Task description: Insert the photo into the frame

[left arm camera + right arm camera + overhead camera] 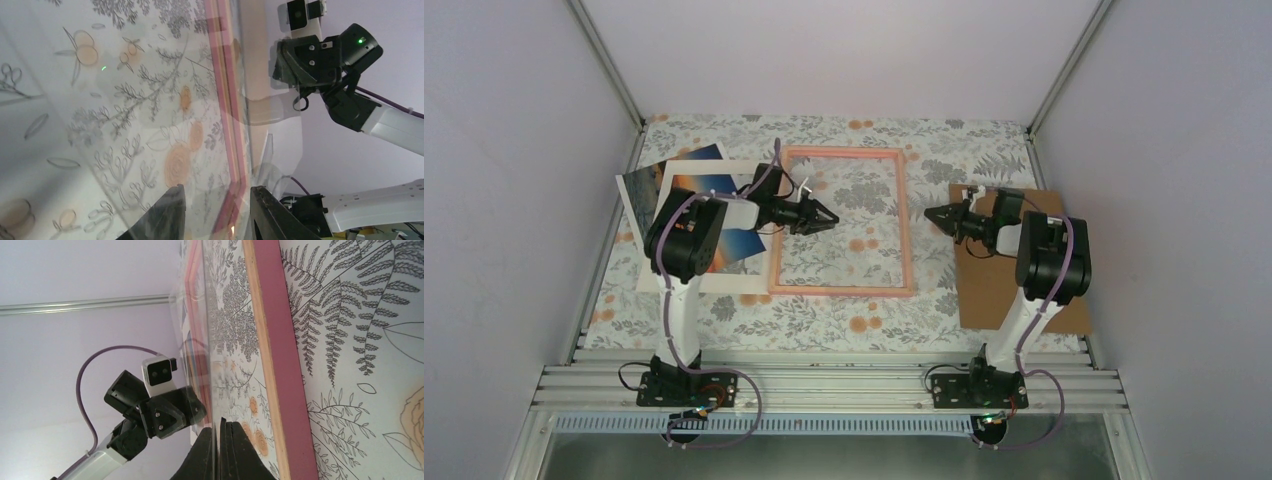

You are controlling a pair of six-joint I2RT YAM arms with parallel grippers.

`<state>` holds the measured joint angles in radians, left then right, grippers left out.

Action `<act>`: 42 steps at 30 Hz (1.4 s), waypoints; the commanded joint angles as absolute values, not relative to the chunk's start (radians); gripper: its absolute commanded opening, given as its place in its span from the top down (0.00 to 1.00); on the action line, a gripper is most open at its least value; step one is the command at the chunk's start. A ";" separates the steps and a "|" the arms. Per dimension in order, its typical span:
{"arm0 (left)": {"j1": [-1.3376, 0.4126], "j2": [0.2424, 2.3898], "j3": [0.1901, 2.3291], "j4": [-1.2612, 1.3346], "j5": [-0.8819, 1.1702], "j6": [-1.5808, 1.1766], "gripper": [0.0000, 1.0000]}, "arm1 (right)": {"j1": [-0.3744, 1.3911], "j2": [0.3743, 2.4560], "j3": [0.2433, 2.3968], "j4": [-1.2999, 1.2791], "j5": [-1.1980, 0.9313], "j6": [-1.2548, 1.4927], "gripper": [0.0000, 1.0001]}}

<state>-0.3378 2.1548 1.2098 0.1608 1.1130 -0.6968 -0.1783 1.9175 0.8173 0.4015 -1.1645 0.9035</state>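
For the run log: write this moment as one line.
left gripper open over frame | right gripper shut beside frame's right rail | photo under mat board, not framed

The frame (841, 151) is seen in salmon pink with a paler wood-toned inner edge, and through and around it the tablecloth (824, 320) is shown as white, printed with grey leaves and ferns and scattered orange flowers. To the left of the frame, the photo (639, 190) is coloured deep blue fading to orange and is overlaid by a cream-white mat board (739, 275), while to the right of the frame a plain brown backing board (989, 290) is seen. Nearer than the frame, the left arm (686, 240) and right arm (1049, 255) are finished in black and white and trailed by purple cables (664, 300).
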 commanded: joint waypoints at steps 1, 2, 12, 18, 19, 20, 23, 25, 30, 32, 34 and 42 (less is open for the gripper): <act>-0.334 2.078 1.148 0.219 1.125 -0.728 0.66 | -0.182 1.888 0.796 0.521 -1.162 0.993 0.96; -0.337 2.075 1.140 0.235 1.127 -0.737 0.66 | -0.182 1.889 0.793 0.532 -1.162 1.004 0.96; -0.345 2.129 1.313 0.052 1.092 -0.577 0.97 | -0.167 1.901 0.929 0.117 -1.075 0.666 0.78; -0.347 2.181 1.442 -0.133 1.037 -0.459 0.98 | -0.159 1.934 1.003 -0.151 -0.958 0.464 0.55; -0.347 2.194 1.451 -0.141 1.034 -0.454 0.98 | -0.158 1.951 1.002 -0.166 -0.948 0.449 0.54; -0.348 2.207 1.458 -0.148 1.031 -0.450 0.98 | -0.157 1.969 1.003 -0.183 -0.938 0.434 0.54; -0.345 2.251 1.501 -0.182 1.016 -0.427 0.98 | -0.156 2.028 1.016 -0.219 -0.916 0.378 0.59; -0.337 2.280 1.540 -0.197 1.008 -0.413 0.97 | -0.160 2.049 1.020 -0.229 -0.920 0.361 0.65; -0.318 2.319 1.611 -0.226 1.004 -0.390 0.90 | -0.169 2.060 1.018 -0.227 -0.899 0.373 0.90; -0.314 2.311 1.603 -0.231 1.011 -0.386 0.84 | -0.169 2.062 1.016 -0.226 -0.883 0.389 0.96; -0.306 2.293 1.573 -0.221 1.027 -0.401 0.77 | -0.169 2.059 1.010 -0.224 -0.857 0.404 0.96; -0.290 2.198 1.362 -0.062 1.077 -0.538 0.71 | -0.176 2.049 0.942 -0.143 -0.852 0.513 0.96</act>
<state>-0.2932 2.2555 1.4273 -0.1581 1.0328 -0.4606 -0.1715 2.0281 0.9932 -0.1287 -0.9806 0.4603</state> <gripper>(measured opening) 0.293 0.040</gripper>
